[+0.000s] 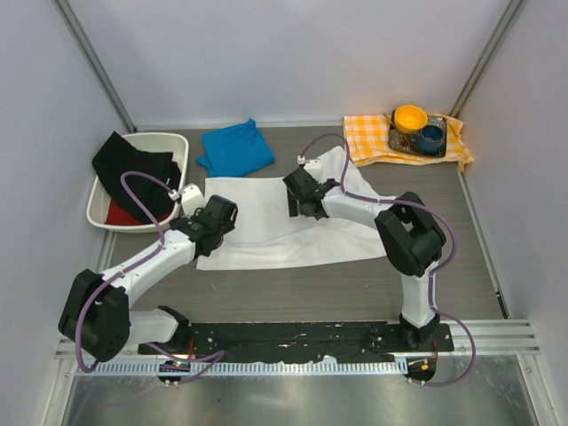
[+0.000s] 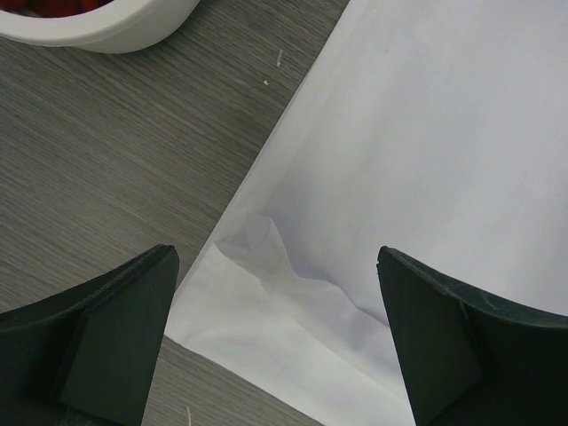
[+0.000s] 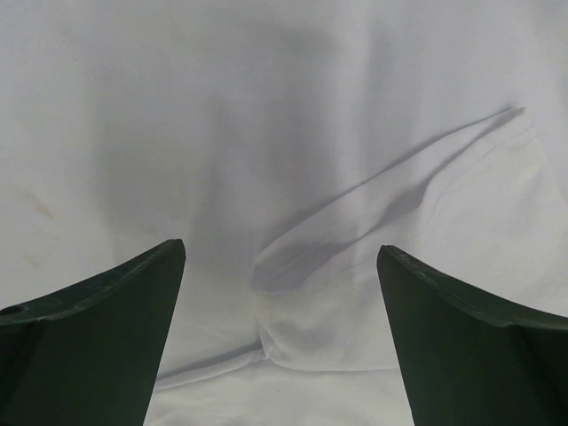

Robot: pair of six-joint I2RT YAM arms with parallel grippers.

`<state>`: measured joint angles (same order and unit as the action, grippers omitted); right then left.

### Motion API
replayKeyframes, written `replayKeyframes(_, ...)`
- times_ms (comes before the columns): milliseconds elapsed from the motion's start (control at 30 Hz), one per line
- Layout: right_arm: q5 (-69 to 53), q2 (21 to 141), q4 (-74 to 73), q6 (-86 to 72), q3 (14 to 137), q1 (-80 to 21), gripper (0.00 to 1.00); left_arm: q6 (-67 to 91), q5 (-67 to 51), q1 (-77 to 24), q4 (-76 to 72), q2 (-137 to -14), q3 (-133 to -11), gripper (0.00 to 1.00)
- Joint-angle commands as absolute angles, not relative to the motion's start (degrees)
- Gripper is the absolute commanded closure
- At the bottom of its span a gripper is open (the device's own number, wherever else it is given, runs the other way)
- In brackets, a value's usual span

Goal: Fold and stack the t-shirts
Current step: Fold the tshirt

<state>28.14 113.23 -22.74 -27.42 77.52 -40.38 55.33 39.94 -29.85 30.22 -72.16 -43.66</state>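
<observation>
From above, the white t-shirt (image 1: 266, 235) is lying spread on the bench (image 1: 355, 288), probably for folding. The folded blue t-shirt (image 1: 235, 149) is sitting just beyond its far left corner. The left tool (image 1: 201, 211) is hanging over the white shirt's left edge, the right tool (image 1: 302, 192) over its middle.

Left wrist: the tool is gaping wide, empty, straddling the shirt's rumpled hem corner, with bare bench alongside.

Right wrist: the tool is standing wide open, gripping nothing, above a raised crease.
</observation>
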Motion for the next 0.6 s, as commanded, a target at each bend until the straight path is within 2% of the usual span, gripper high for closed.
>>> replayKeyframes(0, 34.70, 105.75, -22.23, -27.16, 76.12, -40.87, 0.03, 55.20, 41.66, -29.36, 28.48, -73.21, -43.68, 0.00)
replayKeyframes(200, 36.03, 95.03, -24.08, -27.24, 71.02, -41.66, 0.01, 55.28, 40.52, -29.18, 28.39, -77.69, -45.79, 0.00)
replayKeyframes(300, 35.95, 91.94, -24.78, -27.68, 68.12, -41.75, 0.01, 55.81, 38.94, -29.18, 28.47, -79.27, -46.40, 0.04)
replayKeyframes(400, 36.12, 88.69, -24.87, -28.04, 65.75, -41.75, 0.01, 56.51, 37.88, -29.18, 28.04, -79.72, -46.41, 0.11)
replayKeyframes(500, 35.95, 87.10, -24.87, -28.04, 64.25, -41.75, 0.01, 56.69, 37.97, -29.18, 27.77, -80.24, -46.67, 0.23)
replayKeyframes(567, 36.04, 86.40, -24.87, -28.30, 63.46, -41.75, 0.01, 56.69, 38.06, -29.18, 28.04, -80.68, -47.11, 0.36)
